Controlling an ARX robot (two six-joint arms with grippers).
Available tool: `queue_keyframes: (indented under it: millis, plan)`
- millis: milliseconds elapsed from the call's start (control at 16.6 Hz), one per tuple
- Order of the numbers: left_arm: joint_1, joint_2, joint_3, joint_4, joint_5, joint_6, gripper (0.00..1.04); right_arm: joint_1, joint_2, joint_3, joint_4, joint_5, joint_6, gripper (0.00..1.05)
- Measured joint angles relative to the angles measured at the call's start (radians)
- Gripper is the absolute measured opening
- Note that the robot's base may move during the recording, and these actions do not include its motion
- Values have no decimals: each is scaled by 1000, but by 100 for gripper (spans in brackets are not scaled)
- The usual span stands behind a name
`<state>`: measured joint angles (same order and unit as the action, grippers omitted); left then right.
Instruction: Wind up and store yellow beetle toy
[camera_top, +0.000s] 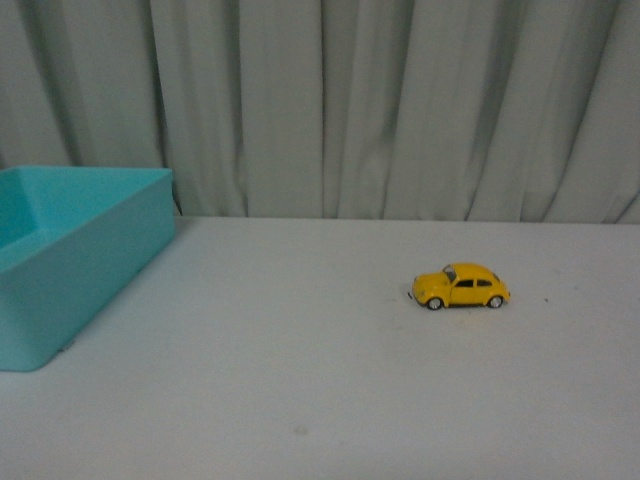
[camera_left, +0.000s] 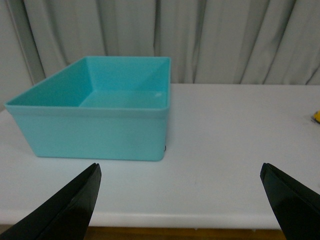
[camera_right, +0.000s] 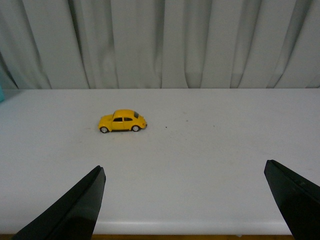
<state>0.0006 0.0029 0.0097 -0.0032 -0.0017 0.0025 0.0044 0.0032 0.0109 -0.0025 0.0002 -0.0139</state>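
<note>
Yellow beetle toy (camera_top: 461, 287) stands untouched toward the right edge of the table (camera_top: 300, 410). My right end effector (camera_right: 185, 167) faces it, released. My left end effector (camera_left: 179, 169), also released, faces the turquoise bin (camera_left: 100, 135).

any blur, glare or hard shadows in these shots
front view: soft and a bit grainy, even light, just a faint shadow under the toy car; left wrist view: bin evenly lit, no glare; right wrist view: car fairly sharp, gripper fingers nearly featureless black
</note>
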Motion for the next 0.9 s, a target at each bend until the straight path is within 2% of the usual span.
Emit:
queue_keyframes:
  millis: [902]
  plan:
    - [0, 0, 0, 2, 1, 0, 98, 0, 0, 0, 0, 0, 3, 98]
